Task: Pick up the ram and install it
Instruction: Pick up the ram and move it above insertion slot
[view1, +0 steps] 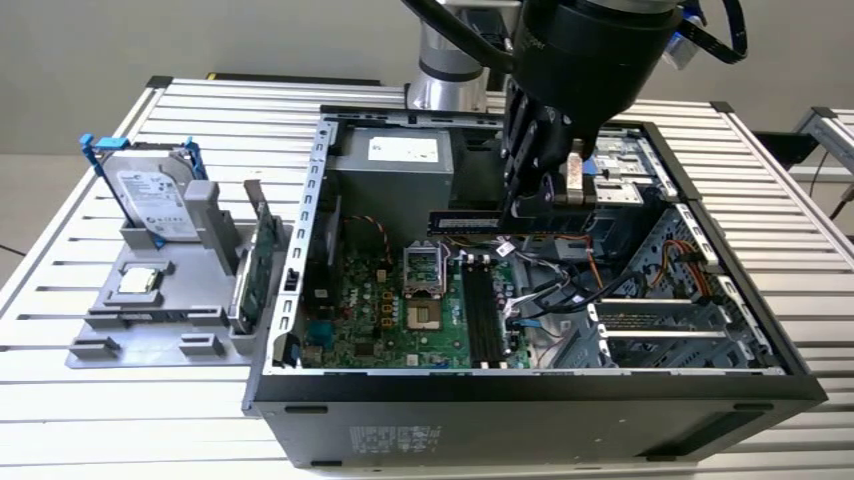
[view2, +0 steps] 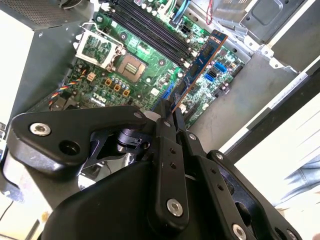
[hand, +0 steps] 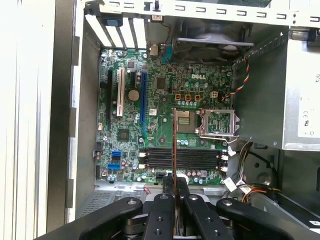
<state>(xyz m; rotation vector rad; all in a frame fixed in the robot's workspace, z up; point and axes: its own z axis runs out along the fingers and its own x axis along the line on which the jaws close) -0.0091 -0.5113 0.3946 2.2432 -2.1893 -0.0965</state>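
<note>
The tool is clamped on the ram, gripping it near the middle so that the stick juts out on both sides. It hangs level inside the open computer case, above the motherboard and apart from it. In the first wrist view the ram shows edge-on between the closed fingertips and runs across the black memory slots rather than along them. The step in hand looks like bringing the stick to a slot. Doing it well, I judge, means turning the wrist until the long edge lies parallel to one slot, centring it between the end latches, keeping the board upright and lowering it straight with even pressure. The loose cables just beside the slots could snag, so the approach should stay on the side of the processor socket
</note>
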